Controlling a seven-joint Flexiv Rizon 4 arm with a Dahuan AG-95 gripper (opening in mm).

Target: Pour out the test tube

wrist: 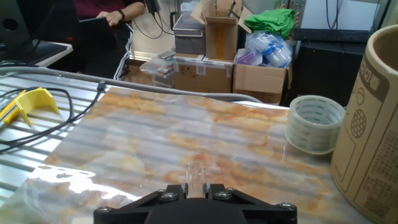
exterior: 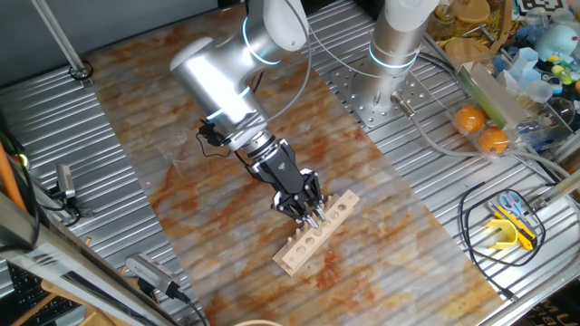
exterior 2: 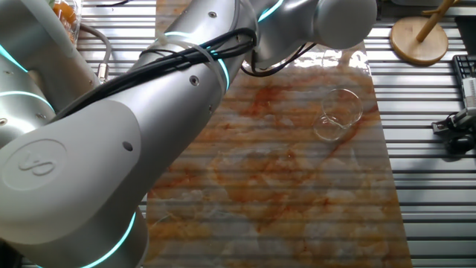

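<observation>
In one fixed view my gripper [exterior: 314,215] points down at the middle of the pale wooden rack [exterior: 306,244], which lies on the marbled mat. In the hand view a thin clear test tube [wrist: 195,173] stands upright between my black fingers, and the gripper [wrist: 196,188] is shut on it. I cannot tell whether the tube's lower end is still in the rack. A wider clear glass beaker [exterior 2: 338,115] rests on the mat in the other fixed view, where the arm hides both gripper and rack.
A roll of tape [wrist: 314,122] and a tall cardboard cylinder [wrist: 373,124] stand ahead to the right in the hand view. Two oranges [exterior: 480,127], a yellow tool [exterior: 512,231] and looped cables lie on the ribbed metal table right of the mat. A wooden stand [exterior 2: 420,37] sits beyond the beaker.
</observation>
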